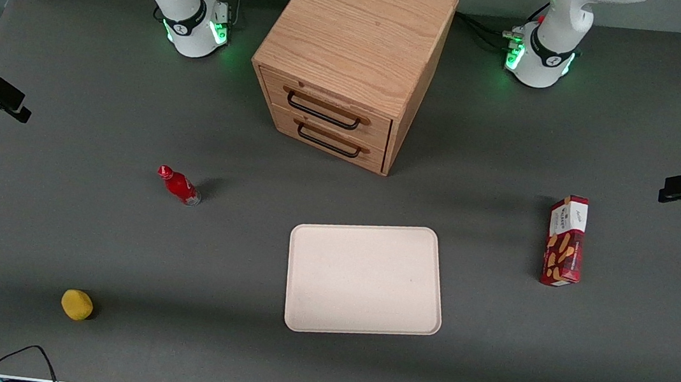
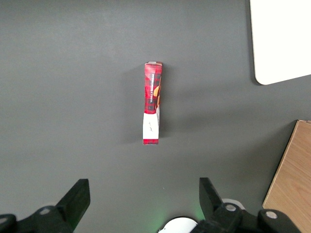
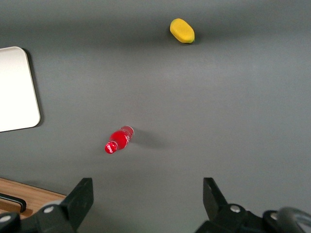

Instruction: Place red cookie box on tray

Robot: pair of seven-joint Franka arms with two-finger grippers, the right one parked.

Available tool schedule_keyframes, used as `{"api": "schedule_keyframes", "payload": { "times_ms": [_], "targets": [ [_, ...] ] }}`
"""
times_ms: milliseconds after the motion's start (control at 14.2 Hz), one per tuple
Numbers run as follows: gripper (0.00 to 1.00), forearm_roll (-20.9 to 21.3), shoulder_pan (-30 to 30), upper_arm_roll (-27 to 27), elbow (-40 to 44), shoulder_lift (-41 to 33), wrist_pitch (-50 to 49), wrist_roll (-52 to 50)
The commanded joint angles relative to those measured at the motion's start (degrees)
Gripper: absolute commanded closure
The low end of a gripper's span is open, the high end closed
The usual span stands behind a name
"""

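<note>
The left arm's pincer (image 2: 141, 201) hangs high above the bench (image 1: 488, 361), fingers spread wide and holding nothing. Directly below lies the red cookie box (image 2: 152, 103), flat on the bench toward the working arm's end, untouched. The cream tray (image 1: 365, 278) sits well apart, bare. Nothing is done yet: grasp, carry and placement all remain. Open bench surrounds the box.

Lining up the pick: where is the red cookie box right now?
The red cookie box lies on the table toward the working arm's end, beside the tray and apart from it, with the open gripper above it.
</note>
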Motion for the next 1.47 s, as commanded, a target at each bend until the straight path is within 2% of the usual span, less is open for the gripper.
{"api": "schedule_keyframes", "payload": {
  "times_ms": [0,140,281,561,982,1053,1123,1404],
  "targets": [
    [0.00,-0.1,-0.7,0.6,1.4,-0.4,-2.3,-0.9],
    [0.00,0.8,-0.7,0.7,0.3,-0.2,-2.0,-0.8],
    [0.00,-0.2,-0.6,0.7,-4.2,1.4,1.2,-0.8],
    [0.00,-0.2,-0.7,0.6,-25.1,1.2,25.3,3.1],
    [0.00,-0.1,-0.9,0.5,-49.4,1.8,57.4,5.4],
    [0.21,-0.3,-0.9,0.5,-52.4,1.9,61.9,4.6],
    [0.99,-1.0,-0.8,0.5,-53.7,2.0,63.9,4.3],
    [1.00,-3.2,-0.8,0.4,-52.5,2.4,63.6,4.1]
  ]
}}
